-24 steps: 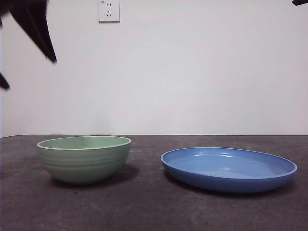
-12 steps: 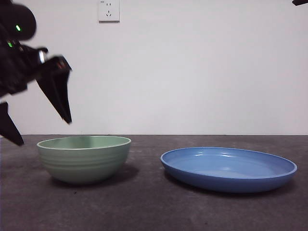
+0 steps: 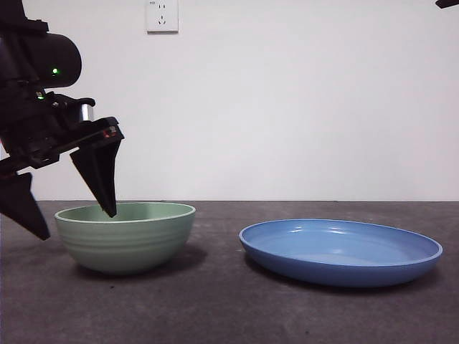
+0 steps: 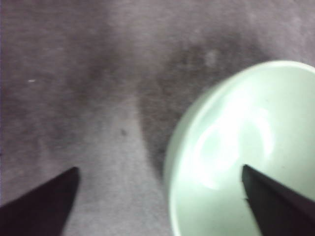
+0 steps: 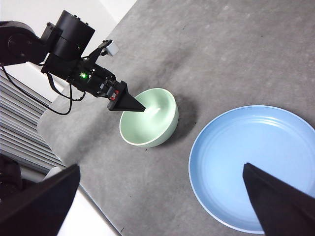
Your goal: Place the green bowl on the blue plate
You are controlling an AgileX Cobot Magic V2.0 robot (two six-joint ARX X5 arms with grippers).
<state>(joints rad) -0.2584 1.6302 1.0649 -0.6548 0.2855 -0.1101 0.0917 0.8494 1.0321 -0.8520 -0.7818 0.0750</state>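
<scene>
The green bowl (image 3: 125, 236) stands upright on the dark table at the left. The blue plate (image 3: 341, 251) lies to its right, empty and apart from it. My left gripper (image 3: 75, 223) is open and straddles the bowl's left rim, one jaw tip just inside the bowl and the other outside it. The left wrist view shows the bowl (image 4: 246, 147) under one jaw of the left gripper (image 4: 160, 168), with bare table under the other. My right gripper (image 5: 161, 167) is open and empty, high above the bowl (image 5: 147, 118) and the plate (image 5: 256, 167).
The right arm shows only as a black tip (image 3: 448, 3) at the top right corner. A white wall socket (image 3: 162, 16) is on the back wall. The table's edge (image 5: 93, 206) runs close behind the bowl's side in the right wrist view.
The left gripper has come down from the top left corner and to the right, until its open jaws stand on either side of the bowl's left rim. Bowl and plate have not moved.
</scene>
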